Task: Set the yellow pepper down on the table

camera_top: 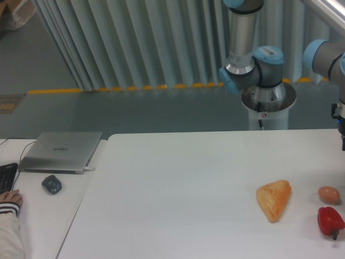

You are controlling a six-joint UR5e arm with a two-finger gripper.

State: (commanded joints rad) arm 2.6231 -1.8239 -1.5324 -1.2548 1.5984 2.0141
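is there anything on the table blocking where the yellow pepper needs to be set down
Nothing visible blocks it. Most of the table is bare; only a pastry, an egg and a red pepper sit near its right edge. The yellow pepper and the jaws are out of view, so nothing can be judged between them.

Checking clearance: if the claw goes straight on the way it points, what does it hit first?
Probably the white table near the brown egg; the claw is mostly out of frame, so unsure.

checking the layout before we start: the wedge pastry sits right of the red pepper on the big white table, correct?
Not quite. In the camera view the pastry sits left of the red pepper, not right, with a brown egg just behind the pepper on the white table.
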